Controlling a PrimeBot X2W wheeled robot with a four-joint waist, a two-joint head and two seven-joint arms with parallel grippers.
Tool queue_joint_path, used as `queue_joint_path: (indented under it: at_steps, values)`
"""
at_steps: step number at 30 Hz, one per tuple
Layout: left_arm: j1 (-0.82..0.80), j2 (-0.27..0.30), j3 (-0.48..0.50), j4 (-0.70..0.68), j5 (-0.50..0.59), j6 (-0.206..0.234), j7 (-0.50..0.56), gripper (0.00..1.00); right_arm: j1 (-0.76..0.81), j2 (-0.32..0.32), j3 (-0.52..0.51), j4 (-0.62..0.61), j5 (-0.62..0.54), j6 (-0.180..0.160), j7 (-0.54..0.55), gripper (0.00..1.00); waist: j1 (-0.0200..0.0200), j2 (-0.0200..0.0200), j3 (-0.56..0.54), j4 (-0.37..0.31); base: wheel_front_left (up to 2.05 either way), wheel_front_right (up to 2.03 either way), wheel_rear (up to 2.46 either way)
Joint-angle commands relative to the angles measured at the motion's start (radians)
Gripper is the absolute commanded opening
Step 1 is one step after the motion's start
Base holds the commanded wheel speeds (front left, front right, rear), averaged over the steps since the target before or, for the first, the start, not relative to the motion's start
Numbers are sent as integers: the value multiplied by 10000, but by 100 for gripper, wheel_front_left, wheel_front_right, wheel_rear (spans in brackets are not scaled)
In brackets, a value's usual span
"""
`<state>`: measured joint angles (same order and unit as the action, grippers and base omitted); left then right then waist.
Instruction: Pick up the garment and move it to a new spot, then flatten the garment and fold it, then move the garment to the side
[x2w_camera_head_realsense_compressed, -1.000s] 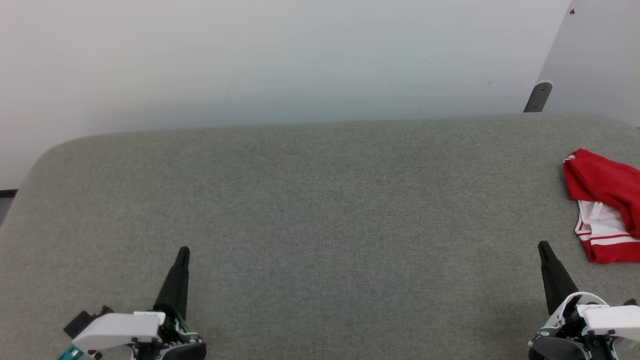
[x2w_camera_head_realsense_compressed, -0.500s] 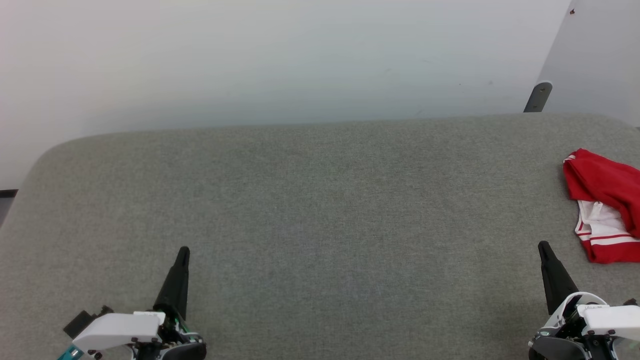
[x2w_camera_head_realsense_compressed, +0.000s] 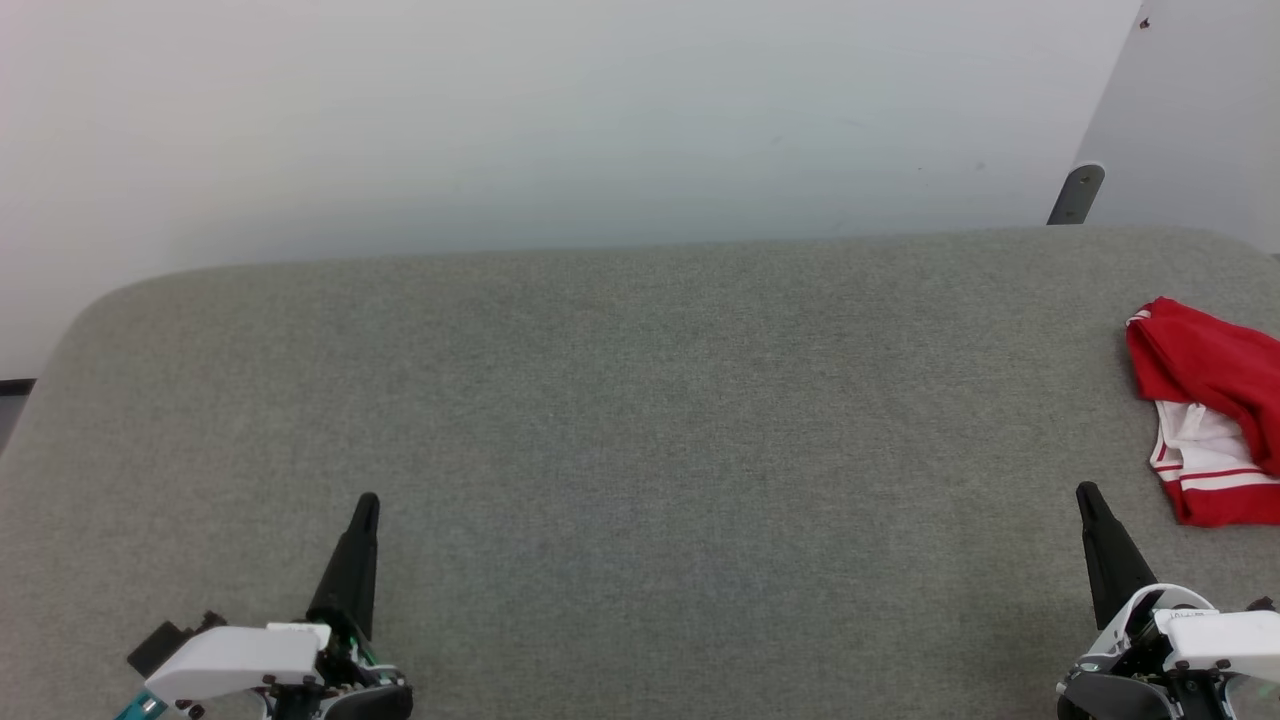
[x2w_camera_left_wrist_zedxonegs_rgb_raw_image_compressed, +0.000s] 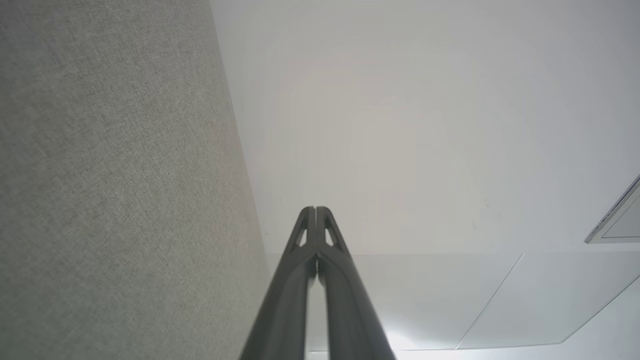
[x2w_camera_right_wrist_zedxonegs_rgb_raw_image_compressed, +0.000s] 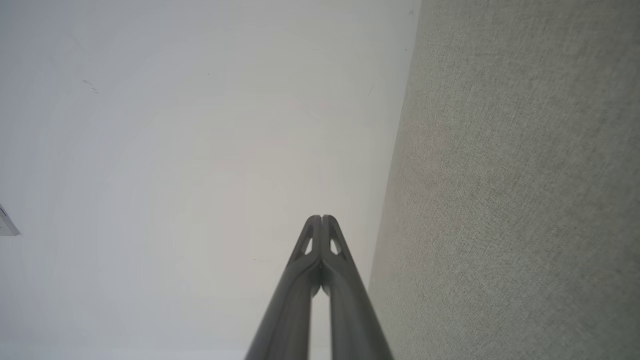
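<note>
My left fingers (x2w_camera_head_realsense_compressed: 352, 570) are pressed together tip to tip and hold nothing; my right fingers (x2w_camera_head_realsense_compressed: 1105, 555) are the same, closed and empty; both pairs sit low at the near edge of the grey surface (x2w_camera_head_realsense_compressed: 640, 420), pointing toward the wall (x2w_camera_head_realsense_compressed: 560, 120), well apart from each other.

The garment (x2w_camera_head_realsense_compressed: 1205, 370) lies at the far right of the surface, just beyond my right fingers and not touching them; it is a loose red heap with a white striped panel showing underneath, and its right part runs out of the head view, so I cannot see all of it.

This fits two stages: a rumpled garment waiting to be lifted, or one already set aside after a rough fold; I cannot tell which.

The risks, as I judge them: the cloth is layered, so a pinch might catch only the top layer and drag the heap open; closed fingers would shove it rather than grip it; it lies near the surface's right side, so a push outward could slide it off; and its hidden part makes any reach uncertain.
</note>
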<state>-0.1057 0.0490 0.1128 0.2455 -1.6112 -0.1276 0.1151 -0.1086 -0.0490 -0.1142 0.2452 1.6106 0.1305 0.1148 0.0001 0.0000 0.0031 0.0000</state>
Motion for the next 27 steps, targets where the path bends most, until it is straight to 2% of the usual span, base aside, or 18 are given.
queue_joint_path:
  at_steps: [1,27]
  values:
    - [-90,1,21,7,-34,-58,15,0,-31,-23,4,4,46,4,21,0,-1,0,0,0,0,0,0]
    - [-89,1,20,6,-35,-57,14,0,-31,-23,5,4,47,4,20,0,-1,0,0,0,0,0,0]
